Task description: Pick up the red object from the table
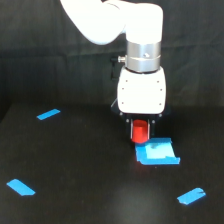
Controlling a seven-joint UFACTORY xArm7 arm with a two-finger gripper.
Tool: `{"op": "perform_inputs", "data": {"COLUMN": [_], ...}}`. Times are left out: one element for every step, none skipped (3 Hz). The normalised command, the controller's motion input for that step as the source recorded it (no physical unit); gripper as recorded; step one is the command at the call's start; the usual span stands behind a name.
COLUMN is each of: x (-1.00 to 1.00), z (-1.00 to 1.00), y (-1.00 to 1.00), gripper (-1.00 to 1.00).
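the gripper [140, 129] pinched the red object [140, 132] between its fingers. it hung just above the far edge of the blue square patch [157, 153] on the table [90, 175].

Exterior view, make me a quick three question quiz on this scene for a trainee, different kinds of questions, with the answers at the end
1. True or false: the red object sits directly under the gripper.
2. Multiple choice: the blue square patch lies where, relative to the red object? A) toward the exterior view's upper left B) toward the exterior view's lower right, close by C) at the far left edge of the table
3. Fill in: apart from the patch, the table shows ___ blue tape strips.

Key
1. True.
2. B.
3. Three: one at upper left, one at lower left, one at lower right.
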Motion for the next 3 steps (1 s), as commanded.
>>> {"op": "perform_inputs", "data": {"x": [-0.15, -0.23, -0.16], "z": [1.00, 1.00, 0.98], "y": [-0.17, 0.10, -0.05], "gripper": [-1.00, -0.99, -0.96]}}
